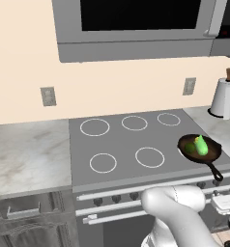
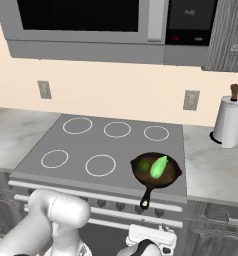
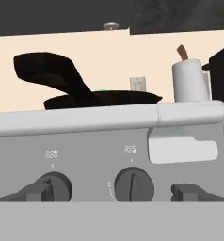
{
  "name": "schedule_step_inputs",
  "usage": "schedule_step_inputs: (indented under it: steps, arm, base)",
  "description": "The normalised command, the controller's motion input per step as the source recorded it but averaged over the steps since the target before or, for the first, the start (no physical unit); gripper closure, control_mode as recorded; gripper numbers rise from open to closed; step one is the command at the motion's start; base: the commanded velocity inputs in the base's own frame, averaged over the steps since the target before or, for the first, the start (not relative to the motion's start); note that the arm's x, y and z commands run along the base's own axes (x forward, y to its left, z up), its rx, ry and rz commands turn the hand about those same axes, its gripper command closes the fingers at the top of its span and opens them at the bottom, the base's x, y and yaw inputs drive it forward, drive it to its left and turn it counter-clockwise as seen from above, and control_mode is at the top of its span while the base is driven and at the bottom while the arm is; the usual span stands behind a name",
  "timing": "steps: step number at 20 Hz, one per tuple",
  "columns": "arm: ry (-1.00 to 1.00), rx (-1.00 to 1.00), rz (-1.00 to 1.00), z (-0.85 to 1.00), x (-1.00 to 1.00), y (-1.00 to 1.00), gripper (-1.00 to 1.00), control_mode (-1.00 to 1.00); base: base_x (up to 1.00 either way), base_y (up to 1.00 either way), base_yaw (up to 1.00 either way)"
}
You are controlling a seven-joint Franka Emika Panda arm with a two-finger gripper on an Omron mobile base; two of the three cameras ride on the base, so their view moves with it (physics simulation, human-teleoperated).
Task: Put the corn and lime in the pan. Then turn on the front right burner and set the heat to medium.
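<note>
Both foods, light-green tapered corn [image 2: 159,166] and dark olive lime [image 2: 143,166], sit in the round dark skillet [image 2: 172,178] at lower right; we hold the gripper [image 3: 112,192] spread around the dark round knob [image 3: 134,185], low centre.

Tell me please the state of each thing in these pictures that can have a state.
corn: lying in the pan, next to the lime.
lime: lying in the pan.
pan: on the front right burner, handle pointing to the stove's front edge.
claw: open, empty, low in front of the stove, facing a knob.
knob: not gripped; its setting is unclear.
paper towel roll: upright on the counter right of the stove.
</note>
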Motion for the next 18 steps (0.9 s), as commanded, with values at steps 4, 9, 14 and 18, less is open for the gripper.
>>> schedule_step_inputs:
  steps: [4, 9, 14, 18]
  arm:
    - [0.0, -0.01, 0.0, -0.05, 0.14, -0.16, -1.0, -1.0]
    - [0.04, -0.03, 0.0, -0.08, 0.22, -0.26, -1.0, -1.0]
    - [0.07, -0.02, 0.0, -0.14, 0.19, -0.1, -1.0, -1.0]
    - [0.08, -0.01, 0.0, -0.24, 0.31, -0.04, -1.0, -1.0]
  base:
    - [0.0, 0.0, 0.0]
    - [0.0, 0.0, 0.0]
    - [0.0, 0.0, 0.0]
    - [0.0, 0.0, 0.0]
